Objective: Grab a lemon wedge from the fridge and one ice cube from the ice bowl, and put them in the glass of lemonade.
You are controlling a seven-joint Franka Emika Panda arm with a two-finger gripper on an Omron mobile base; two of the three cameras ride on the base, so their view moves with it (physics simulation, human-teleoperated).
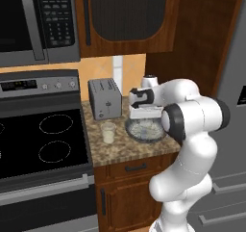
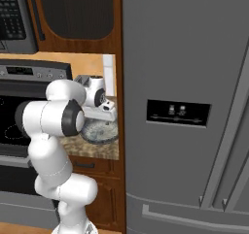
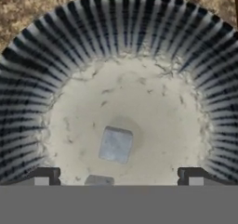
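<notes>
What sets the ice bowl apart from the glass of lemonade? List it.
The ice bowl is wide, shallow and grey-blue; the glass of lemonade is small, upright and clear. The bowl sits under the gripper; the glass stands apart, left of it. Both rest on the counter.

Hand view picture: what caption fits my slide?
Open gripper hovers over ice cube in the ice bowl.

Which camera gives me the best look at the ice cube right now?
The hand view: the ice cube lies plain on the ice bowl floor. Both base views show the bowl's rim under the arm, with no cube discernible.
</notes>
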